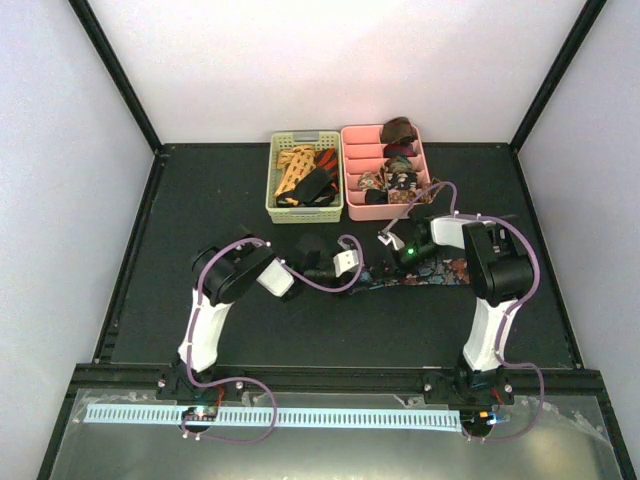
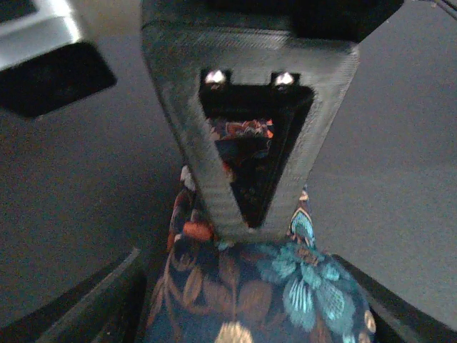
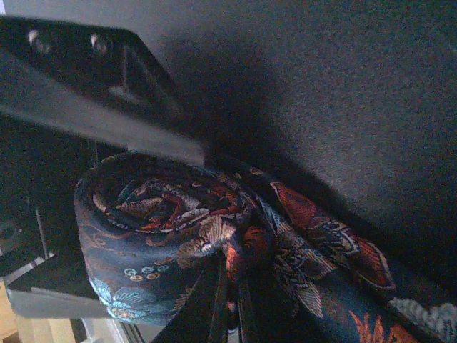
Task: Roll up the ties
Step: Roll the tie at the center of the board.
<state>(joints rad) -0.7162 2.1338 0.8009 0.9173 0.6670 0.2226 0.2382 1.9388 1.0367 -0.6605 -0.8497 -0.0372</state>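
I'm mid-roll on the navy floral tie (image 3: 164, 229), lying on the tabletop (image 1: 300, 330): right end effector (image 1: 395, 252) clamped on the strip just beside its coil, left end effector (image 1: 352, 266) open astride the coil; next I'd wind on, keeping it tight

Basket (image 1: 273, 178) sitting left of tray (image 1: 347, 165) at counter's (image 1: 200, 190) rear, ties (image 1: 297, 170) lying in both, one tie (image 1: 440, 270) stretching out before tray

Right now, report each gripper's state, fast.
Left gripper: open, fingers either side of the navy floral tie, no grip visible.
Right gripper: shut on the same tie, just beside its rolled end.
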